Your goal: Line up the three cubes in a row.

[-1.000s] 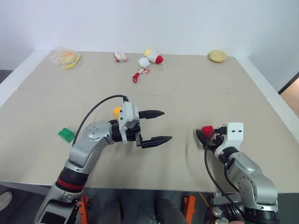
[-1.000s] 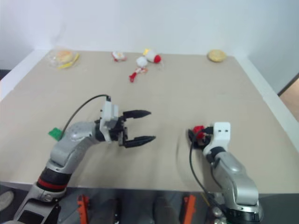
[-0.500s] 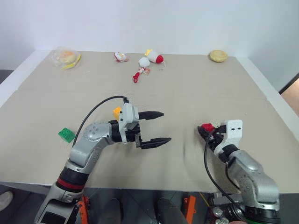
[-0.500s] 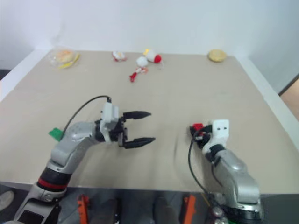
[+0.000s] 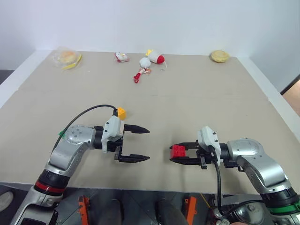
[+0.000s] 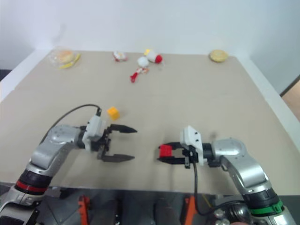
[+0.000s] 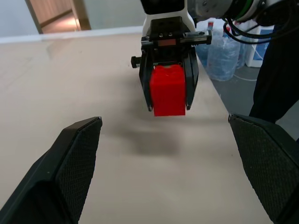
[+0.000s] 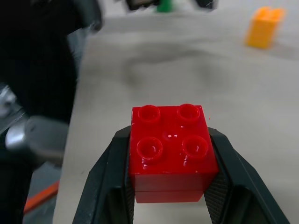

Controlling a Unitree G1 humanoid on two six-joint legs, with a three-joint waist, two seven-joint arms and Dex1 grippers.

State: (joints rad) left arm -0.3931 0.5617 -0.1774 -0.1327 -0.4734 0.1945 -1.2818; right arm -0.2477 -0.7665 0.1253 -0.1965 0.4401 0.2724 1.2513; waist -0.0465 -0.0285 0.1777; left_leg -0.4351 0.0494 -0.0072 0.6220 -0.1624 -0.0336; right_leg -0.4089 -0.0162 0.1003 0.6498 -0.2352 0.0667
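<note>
Above the table [image 5: 197, 93], we grip the red cube [image 5: 177, 151] in our right gripper [image 5: 180, 153]; left gripper [image 5: 138, 144] open; next, set it beside the yellow cube [image 5: 121, 112].

Red cube [image 5: 177, 151] lower centre, yellow-orange cube [image 5: 121, 112] left of centre, green cube [image 8: 164, 5], beige table [image 5: 197, 93], black gripper fingers [image 5: 136, 130], white-and-red plush toys [image 5: 151, 59] upper centre, yellowish bun [image 5: 219, 56] upper right

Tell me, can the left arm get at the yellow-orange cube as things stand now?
Probably yes. The yellow-orange cube sits on the table just beyond the left gripper, whose jaws stand open and empty, with nothing between them. The gripper points sideways, so it must turn first.
</note>
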